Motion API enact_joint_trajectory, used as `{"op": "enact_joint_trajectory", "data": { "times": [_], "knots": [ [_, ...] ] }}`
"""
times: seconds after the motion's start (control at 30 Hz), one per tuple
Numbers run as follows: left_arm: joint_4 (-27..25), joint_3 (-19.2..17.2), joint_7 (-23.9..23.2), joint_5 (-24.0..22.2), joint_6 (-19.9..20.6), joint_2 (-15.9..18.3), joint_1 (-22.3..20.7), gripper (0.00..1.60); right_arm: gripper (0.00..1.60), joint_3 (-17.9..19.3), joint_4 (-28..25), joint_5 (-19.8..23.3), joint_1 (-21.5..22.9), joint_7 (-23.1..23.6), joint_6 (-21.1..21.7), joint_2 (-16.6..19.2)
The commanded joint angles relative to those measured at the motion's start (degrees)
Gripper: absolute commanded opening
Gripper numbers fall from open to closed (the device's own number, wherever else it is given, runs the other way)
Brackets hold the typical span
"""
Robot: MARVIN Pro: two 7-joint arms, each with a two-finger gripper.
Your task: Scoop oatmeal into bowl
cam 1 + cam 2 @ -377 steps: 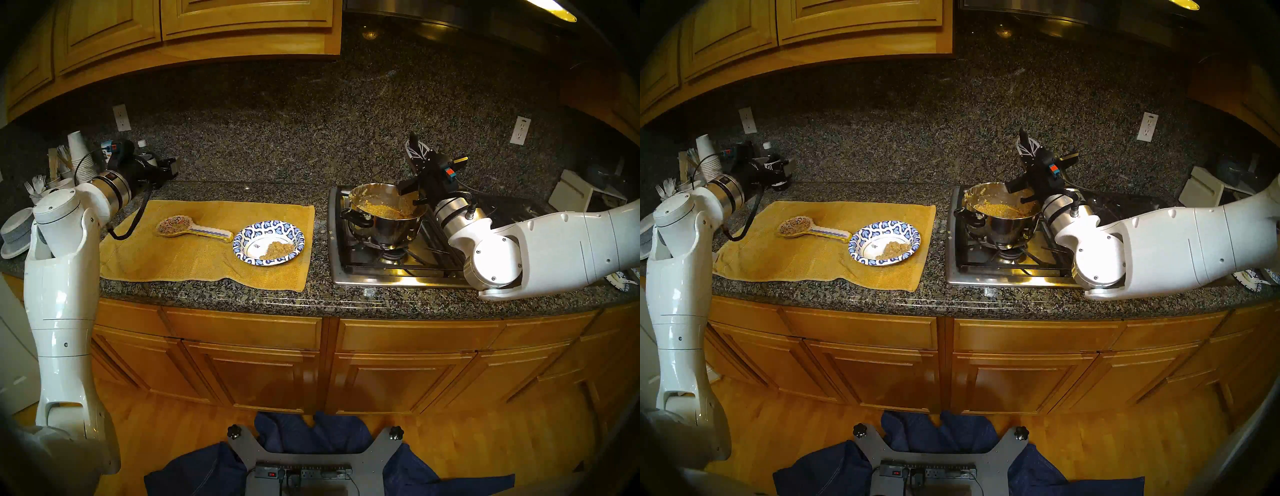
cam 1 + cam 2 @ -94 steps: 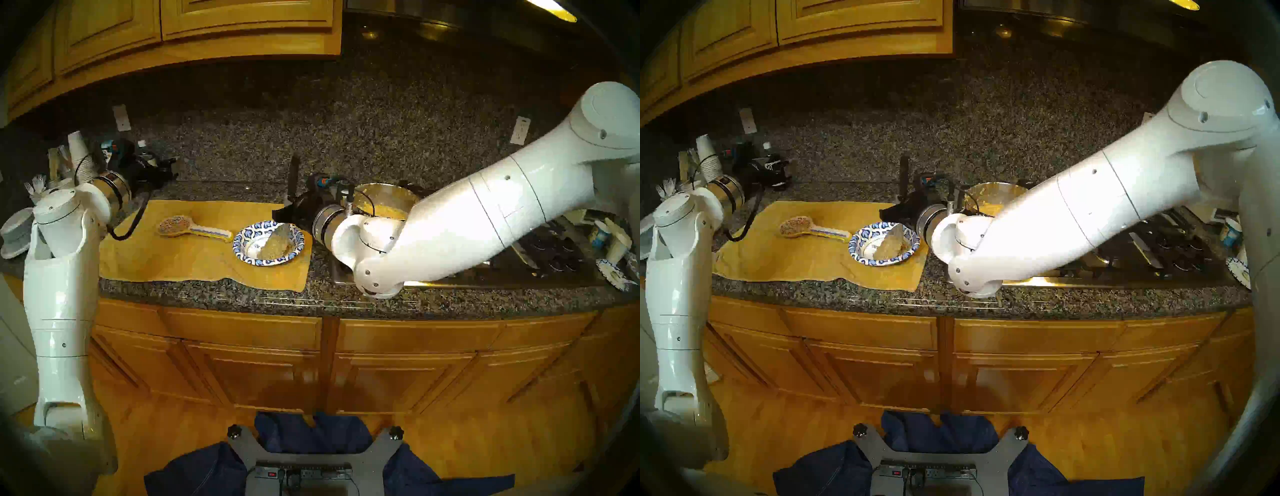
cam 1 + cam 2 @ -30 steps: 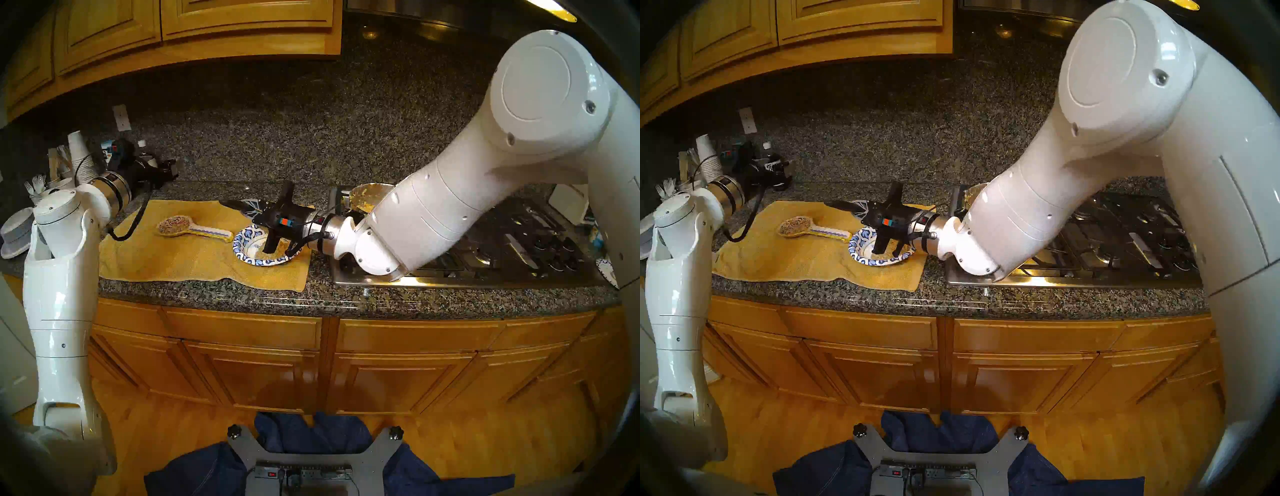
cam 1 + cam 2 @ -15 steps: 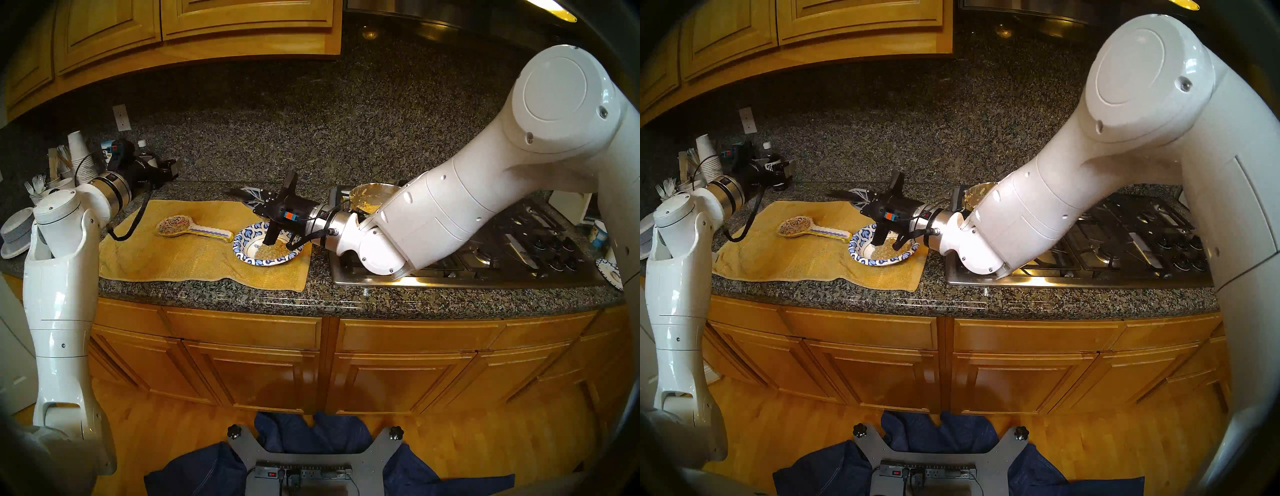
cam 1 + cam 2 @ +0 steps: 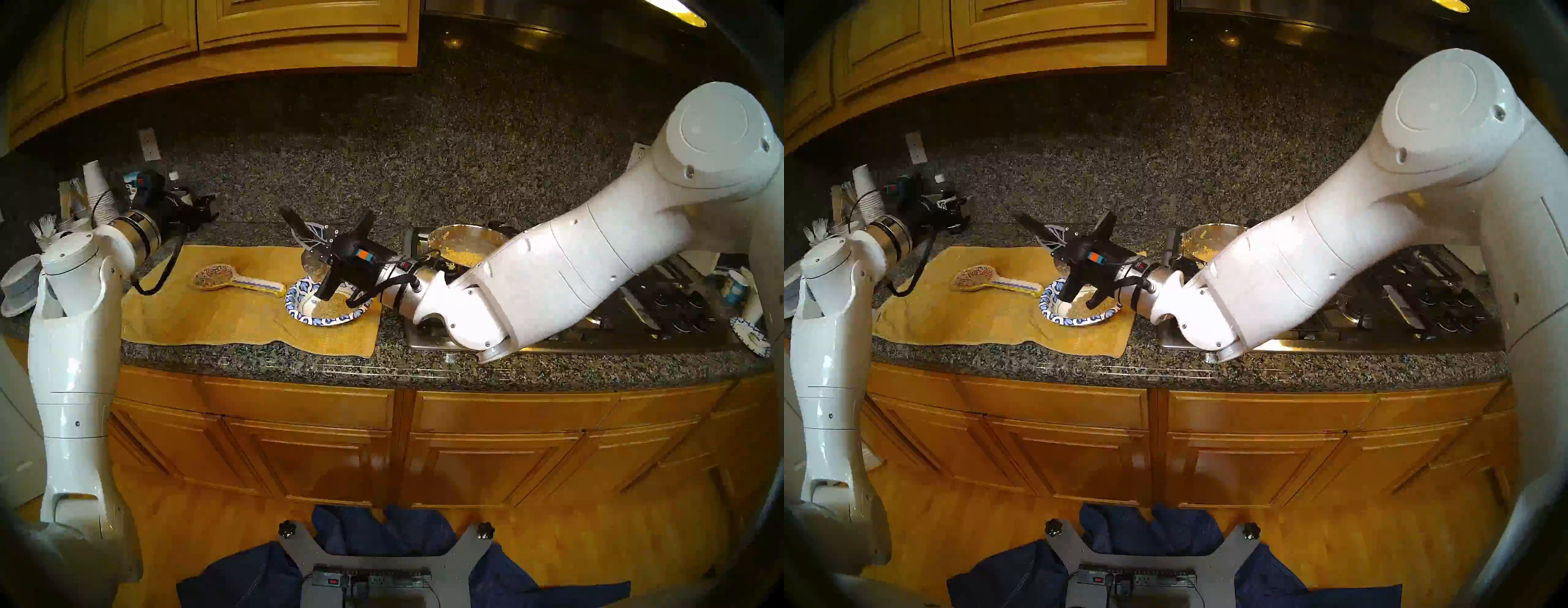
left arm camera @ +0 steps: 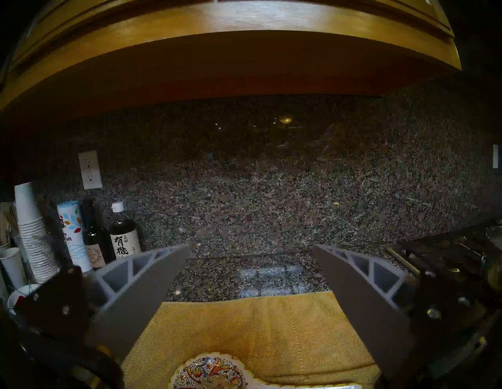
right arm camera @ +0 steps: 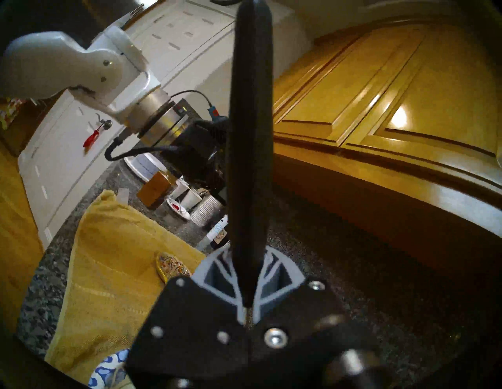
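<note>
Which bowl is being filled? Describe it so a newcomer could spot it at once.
Find the yellow towel on the counter left of the stove. The bowl sits on the towel's right end, under the right tool. Unlike the painted spoon rest beside it, it is round, blue-and-white rimmed, and holds oatmeal.

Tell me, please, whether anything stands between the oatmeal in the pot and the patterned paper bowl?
Nothing visible does. Between the pot and the bowl lie only bare countertop and the towel's edge; the right arm spans that gap, the right pincer shut on the ladle above the bowl's far rim.
</note>
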Motion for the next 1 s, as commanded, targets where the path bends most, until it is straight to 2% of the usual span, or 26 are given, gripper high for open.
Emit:
{"op": "enact_joint_trajectory", "data": {
  "times": [0.0, 0.03, 0.07, 0.13, 0.37, 0.5, 0.57, 0.63, 0.67, 0.73, 0.77, 0.8, 0.87, 0.93, 0.97],
  "knots": [
    [-1.55, -0.32, -0.11, -0.21, -0.84, 0.47, -1.88, 1.6, 0.0, 5.57, -1.53, 5.73, 0.86, -5.75, -2.47, 6.76],
    [-1.54, -0.32, -0.11, -0.21, -0.83, 0.48, -1.87, 1.6, 0.0, 6.18, -1.9, 6.78, 0.68, -6.14, -3.0, 7.32],
    [-1.54, -0.31, -0.1, -0.21, -0.82, 0.48, -1.87, 1.6, 0.0, 6.1, -1.61, 8.85, 1.13, -4.35, -3.82, 6.81],
    [-1.54, -0.31, -0.09, -0.22, -0.81, 0.49, -1.85, 1.6, 0.0, 7.88, -2.41, 10.22, 0.85, -5.11, -4.27, 8.81],
    [-1.49, -0.3, -0.06, -0.24, -0.71, 0.52, -1.76, 1.6, 0.0, 11.32, -2.04, 19.3, 2.08, -1.56, -7.69, 12.19],
    [-1.51, -0.3, -0.05, -0.26, -0.73, 0.53, -1.77, 1.6, 0.0, 13.18, -2.77, 23.12, 1.71, -0.43, -7.69, 14.13],
    [-1.52, -0.29, -0.04, -0.27, -0.75, 0.54, -1.78, 1.6, 0.0, 15.18, -3.71, 27.33, 1.53, 0.76, -7.69, 15.96],
    [-1.52, -0.29, -0.04, -0.28, -0.75, 0.55, -1.79, 1.6, 0.0, 15.73, -3.89, 28.99, 1.64, 0.96, -7.69, 16.26],
    [-1.52, -0.29, -0.03, -0.29, -0.75, 0.55, -1.78, 1.6, 0.0, 17.06, -4.38, 31.68, 1.92, 1.65, -7.69, 17.78],
    [-1.52, -0.29, -0.02, -0.29, -0.74, 0.56, -1.78, 1.6, 0.0, 17.23, -4.26, 32.81, 2.26, 1.67, -7.69, 17.76],
    [-1.51, -0.28, -0.01, -0.3, -0.74, 0.56, -1.76, 1.6, 0.0, 18.44, -4.76, 35.67, 2.87, 2.44, -7.69, 19.67],
    [-1.51, -0.28, -0.01, -0.31, -0.72, 0.57, -1.75, 1.6, 0.0, 18.7, -4.74, 37.03, 3.35, 2.55, -7.69, 20.05],
    [-1.5, -0.28, 0.0, -0.31, -0.71, 0.57, -1.74, 1.6, 0.0, 18.84, -4.67, 38.05, 3.74, 2.62, -7.69, 20.36],
    [-1.49, -0.27, 0.02, -0.32, -0.69, 0.59, -1.7, 1.6, 0.0, 19.63, -5.27, 41.79, 4.98, 3.33, -7.69, 23.0],
    [-1.49, -0.27, 0.02, -0.32, -0.69, 0.59, -1.7, 1.6, 0.0, 19.63, -5.27, 41.79, 4.98, 3.33, -7.69, 23.0]
  ]
}}
